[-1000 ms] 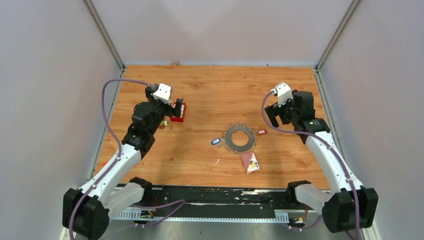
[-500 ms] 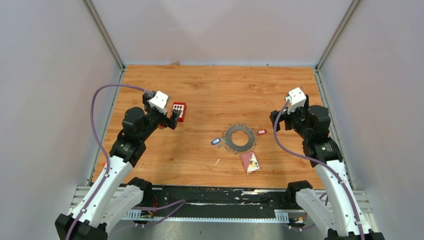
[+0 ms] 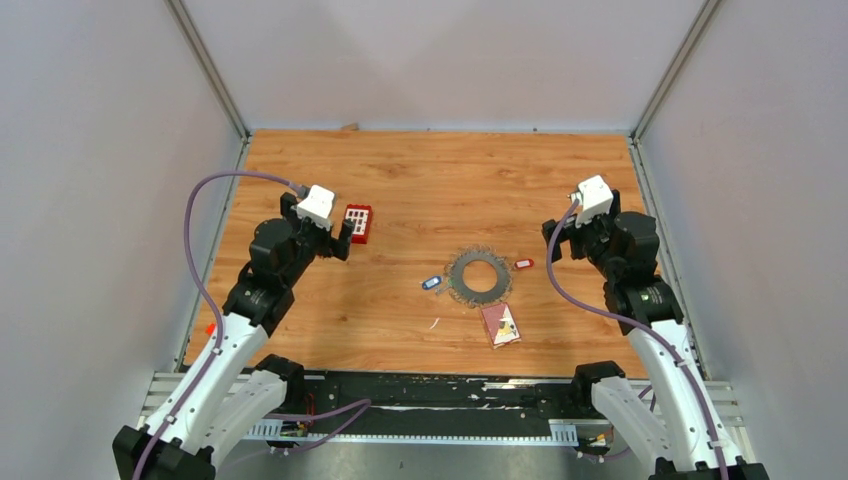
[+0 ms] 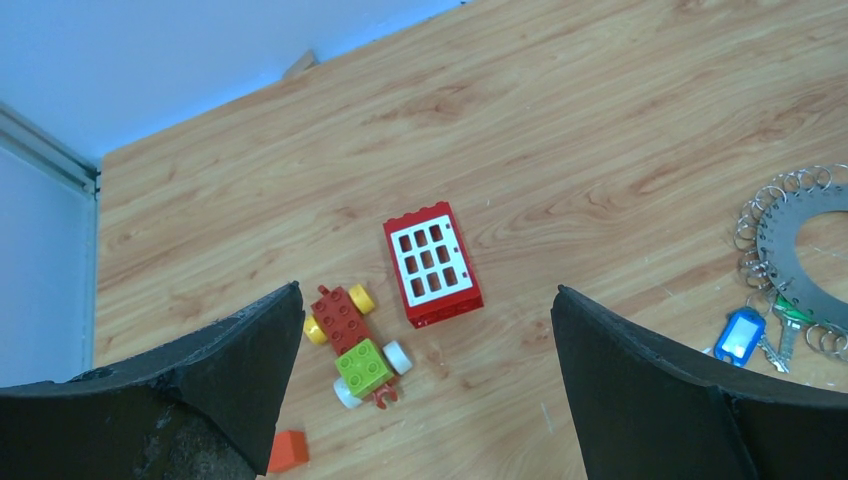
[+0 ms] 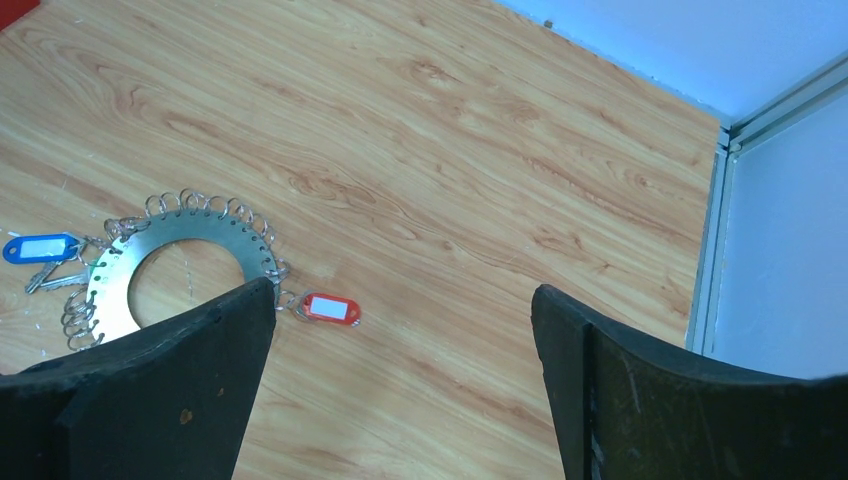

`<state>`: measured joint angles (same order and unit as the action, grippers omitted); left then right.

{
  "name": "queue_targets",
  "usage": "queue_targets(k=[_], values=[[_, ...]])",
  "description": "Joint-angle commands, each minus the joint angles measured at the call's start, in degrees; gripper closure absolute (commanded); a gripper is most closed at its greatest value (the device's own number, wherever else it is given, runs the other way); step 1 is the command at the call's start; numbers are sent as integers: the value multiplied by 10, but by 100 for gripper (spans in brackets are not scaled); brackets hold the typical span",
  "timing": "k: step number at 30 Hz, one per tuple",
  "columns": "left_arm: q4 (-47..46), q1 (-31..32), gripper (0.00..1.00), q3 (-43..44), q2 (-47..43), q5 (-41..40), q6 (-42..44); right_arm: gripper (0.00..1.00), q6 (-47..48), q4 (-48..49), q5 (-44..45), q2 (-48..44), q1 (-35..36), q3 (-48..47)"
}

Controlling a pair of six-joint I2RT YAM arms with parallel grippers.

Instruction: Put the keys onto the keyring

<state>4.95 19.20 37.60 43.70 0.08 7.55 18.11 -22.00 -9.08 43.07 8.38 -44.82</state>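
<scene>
Top view, keyring: the keyring (image 3: 473, 277) is lying flat on the tabletop (image 3: 420, 180) at frame centre.
Top view, keys: the blue-tagged key (image 3: 431, 283) is touching its left rim; the red-tagged key (image 3: 523, 264) is lying just right of it.
Top view, arms: the left gripper (image 3: 338, 238) is hovering beside the red block (image 3: 357, 222) and the right gripper (image 3: 555, 240) is hovering right of the ring. Both are apart from the keys.
Left wrist view: fingers are standing wide, gripping nothing; a blue tag (image 4: 787, 312) is showing at the rim, right edge.
Right wrist view: fingers are standing wide and empty; the red tag is appearing linked to a rim loop.
Progress: the keys are seemingly sitting at the ring already; threading cannot be confirmed.
</scene>
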Motion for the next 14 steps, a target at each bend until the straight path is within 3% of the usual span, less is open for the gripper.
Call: queue_targets(k=[1,14], values=[[-18,-1,0,2,-10,-4,0,0,3,27,12,-4,1,3],[-16,-1,0,3,-11,-4,-1,0,-1,25,4,-4,1,5]])
